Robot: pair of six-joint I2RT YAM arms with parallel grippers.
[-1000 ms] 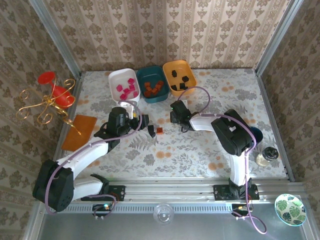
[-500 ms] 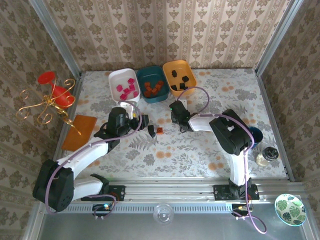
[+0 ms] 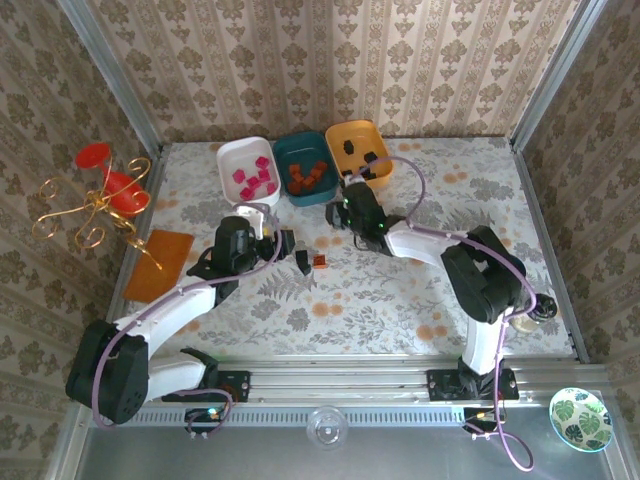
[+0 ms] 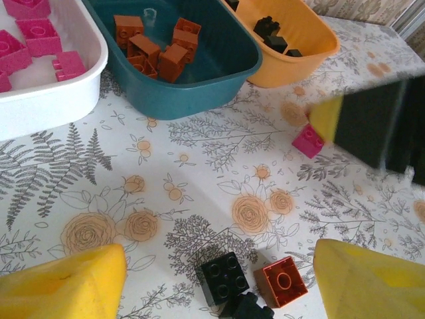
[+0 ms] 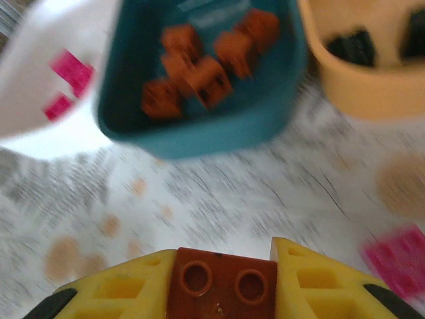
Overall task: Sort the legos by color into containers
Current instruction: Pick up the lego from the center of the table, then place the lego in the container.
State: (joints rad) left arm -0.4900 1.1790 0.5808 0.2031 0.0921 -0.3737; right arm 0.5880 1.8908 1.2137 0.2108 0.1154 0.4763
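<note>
My right gripper is shut on an orange-red lego and hangs just short of the teal tray, which holds several orange-red legos. In the top view that gripper sits by the teal tray and the orange tray. The white tray holds pink legos. My left gripper stands open over a black lego and an orange-red lego on the table. A pink lego lies beside the right gripper's finger.
A gold candle stand with red dishes and an orange-brown mat are at the left. A small jar stands at the right edge. Walls close in the table on three sides.
My right gripper has shut on an orange-red lego and moved away from me toward the teal tray. The left arm has stayed put.
</note>
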